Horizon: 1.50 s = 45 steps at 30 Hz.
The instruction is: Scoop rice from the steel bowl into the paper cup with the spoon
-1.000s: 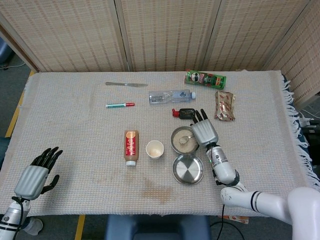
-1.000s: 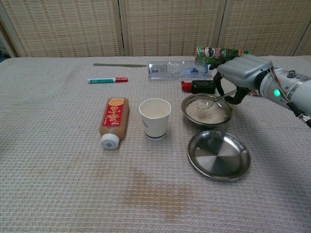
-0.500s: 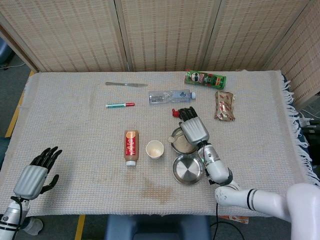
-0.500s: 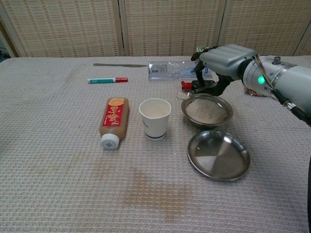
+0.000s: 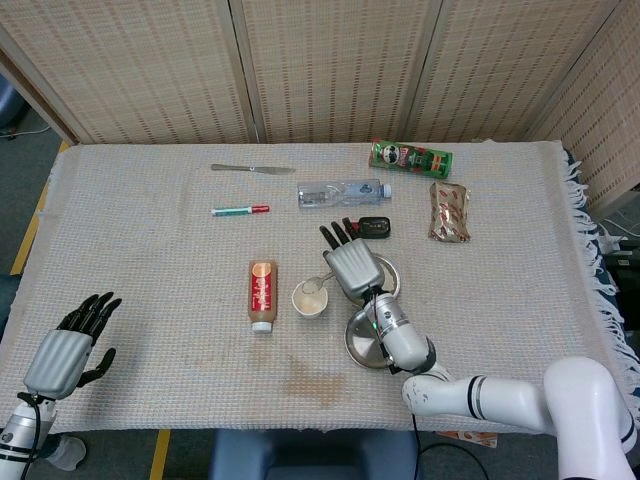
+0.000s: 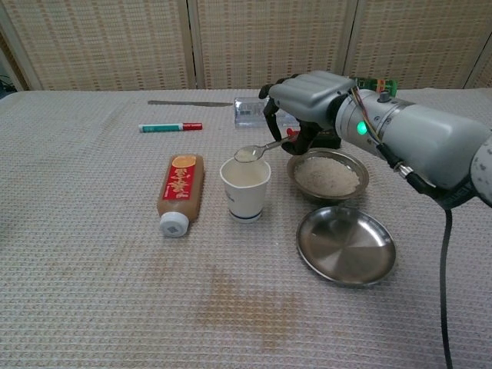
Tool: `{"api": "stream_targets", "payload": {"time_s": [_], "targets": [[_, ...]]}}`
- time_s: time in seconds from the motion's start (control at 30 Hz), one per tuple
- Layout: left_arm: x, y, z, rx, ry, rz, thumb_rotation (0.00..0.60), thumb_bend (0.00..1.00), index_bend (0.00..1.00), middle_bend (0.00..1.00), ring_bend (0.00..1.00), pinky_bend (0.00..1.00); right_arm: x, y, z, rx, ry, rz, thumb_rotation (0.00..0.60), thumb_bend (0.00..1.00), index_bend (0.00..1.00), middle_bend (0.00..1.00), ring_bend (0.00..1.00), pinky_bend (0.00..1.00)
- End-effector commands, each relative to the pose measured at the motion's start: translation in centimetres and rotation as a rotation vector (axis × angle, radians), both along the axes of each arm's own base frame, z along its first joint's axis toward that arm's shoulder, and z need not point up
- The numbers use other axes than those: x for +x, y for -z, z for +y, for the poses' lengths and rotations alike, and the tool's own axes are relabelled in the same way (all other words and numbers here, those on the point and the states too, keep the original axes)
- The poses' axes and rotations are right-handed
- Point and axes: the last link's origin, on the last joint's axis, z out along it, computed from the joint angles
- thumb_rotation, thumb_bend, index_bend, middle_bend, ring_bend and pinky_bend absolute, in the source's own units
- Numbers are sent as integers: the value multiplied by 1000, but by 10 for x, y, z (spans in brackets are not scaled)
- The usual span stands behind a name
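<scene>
At the far left, over the near corner of the worktop (image 5: pixel 150 330), the left hand (image 5: pixel 68 345) hangs with its fingers spread and nothing in them; it shows only in the head view. On the woven cloth beyond it lie a butter knife (image 5: pixel 252 168) near the back edge and a red-and-green pen (image 5: pixel 240 210) just in front of it, the two apart. Nearer the middle a brown sauce bottle (image 6: pixel 178 192) lies on its side with its white cap toward the front; just to its right stands the paper cup (image 6: pixel 246 187), upright and apart from the bottle. The spoon (image 6: pixel 257 151) is held with its bowl directly over the cup's mouth, carrying a small heap of rice; its handle runs up to the right into the right hand (image 6: pixel 307 104), which pinches it with fingers curled down around it, though exactly which fingers bear on the handle is hard to tell from either view. Behind the cup a clear plastic bottle (image 5: pixel 340 193) lies on its side. Right of the cup sits the steel bowl (image 6: pixel 327 175) with rice (image 6: pixel 327 177) in it, close to the cup but not touching; in front of the bowl is a shallow steel plate (image 6: pixel 346 246). A small black item with a red end (image 5: pixel 368 226) lies behind the bowl; further back a green crisp tube (image 5: pixel 411 158) lies on its side, and to the right a brown snack packet (image 5: pixel 449 211) lies flat.
</scene>
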Motion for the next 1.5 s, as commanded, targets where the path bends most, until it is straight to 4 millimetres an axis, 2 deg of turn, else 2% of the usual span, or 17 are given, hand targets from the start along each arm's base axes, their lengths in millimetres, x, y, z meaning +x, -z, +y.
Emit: {"api": "stream_targets", "payload": {"time_s": [0.03,0.27,0.5,0.8,1.17,1.5], "targets": [[0,0,0,0,1,0,600,432,0,0,0,213,3,5,2,-12,-30,52,600,337,644,64,0,0],[0,0,0,1,0,1,600,432,0,0,0,214,6,7,6,-39,-82,148,600,337,642,64,0,0],[1,1,-1,-1,3,5,600,431,0,0,0,213,28,5,20,-133,-249,322,600,337,632,64,0,0],[1,0,-2,-1,7,1,600,431,0,0,0,216,41,10,35,-211,-399,508,600,337,629,64,0,0],[3,-2,-5,0,16,-5,600,430,0,0,0,217,50,16,42,-319,-551,699,600,337,629,64,0,0],[3,-3,-6,1,20,-9,600,431,0,0,0,217,55,23,44,-349,-623,784,600,337,615,64,0,0]]}}
